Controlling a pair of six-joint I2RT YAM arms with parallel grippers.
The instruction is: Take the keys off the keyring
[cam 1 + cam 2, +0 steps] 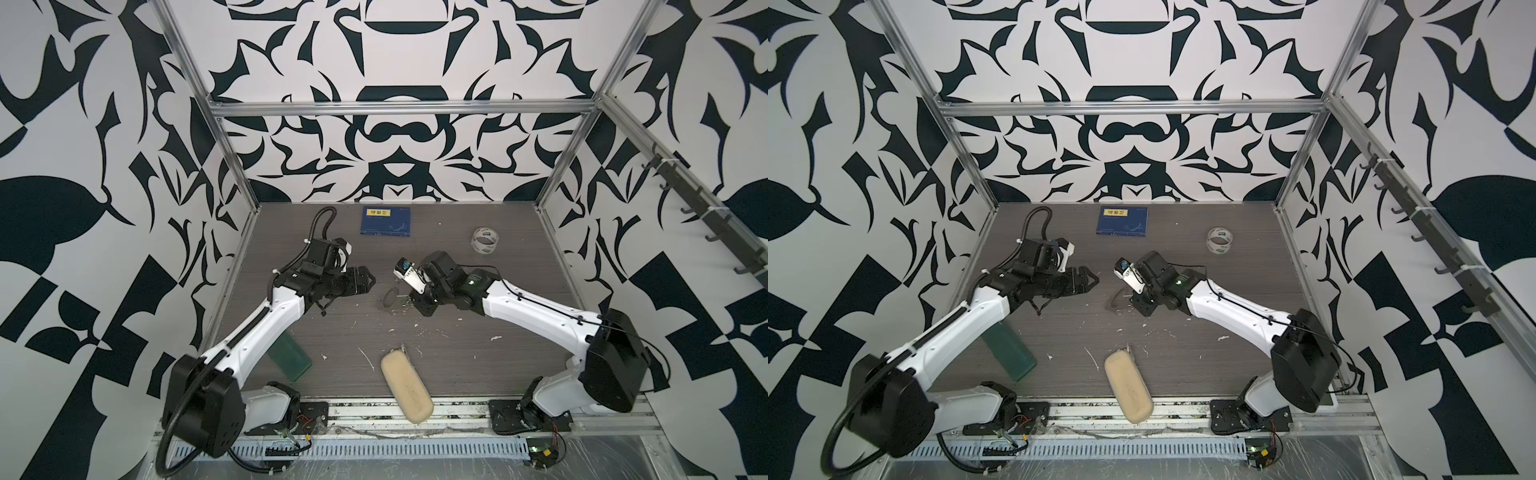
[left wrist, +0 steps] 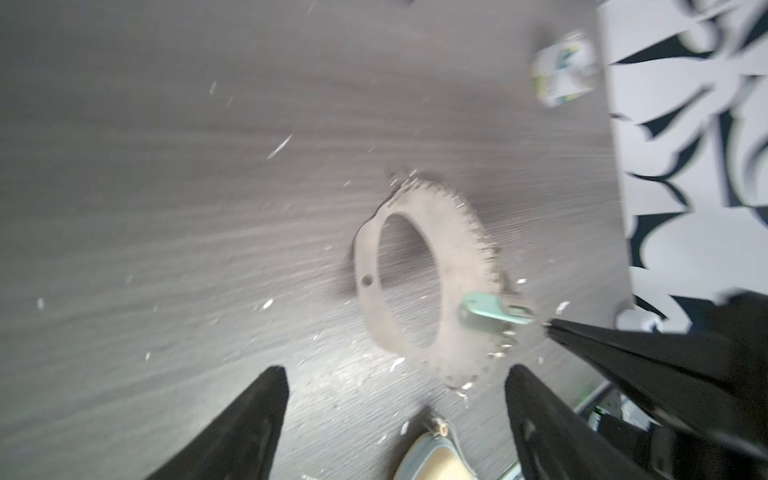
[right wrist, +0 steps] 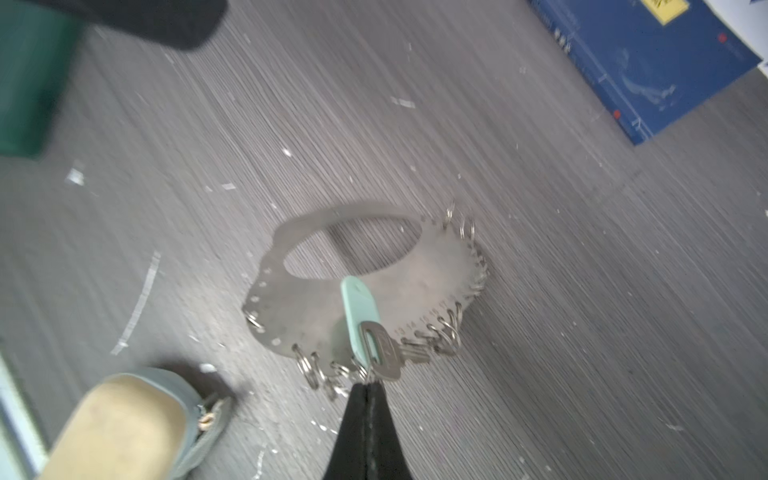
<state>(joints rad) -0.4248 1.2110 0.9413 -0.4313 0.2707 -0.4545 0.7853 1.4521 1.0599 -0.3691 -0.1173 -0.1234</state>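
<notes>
Silvery keyring (image 3: pixel 436 266), a flat plate with a big oval hole and small wire rings (image 3: pixel 451 332) hung along its rim, hangs above the grey tabletop (image 3: pixel 540 291) from the tips of the right pincer (image 3: pixel 365 386). That pincer's black jaws are pressed together. Their tips point down at the plate's near rim, right against the wire rings beside the key (image 3: pixel 386 359). At least one wire is pinched between them. The key sits just beyond the tips with its head toward them and its blade running along the rim. A mint tag (image 3: pixel 357 303) lies over the plate just past it.

Left pincer (image 2: pixel 395 374) has its jaws wide apart with nothing between them. The keyring is ahead of it and not touching; that wrist view is blurred.

In both top views the two pincers face each other, and the keyring hangs between them, much closer to the right one. A cream case (image 1: pixel 407 384) lies behind both pincers, toward the arm bases, and a green box (image 1: pixel 291 359) sits under the left arm. Beyond the pincers are a blue book (image 1: pixel 385 221) and, past the right one, a tape roll (image 1: pixel 485 240). White flecks (image 1: pixel 368 359) dot the tabletop.
</notes>
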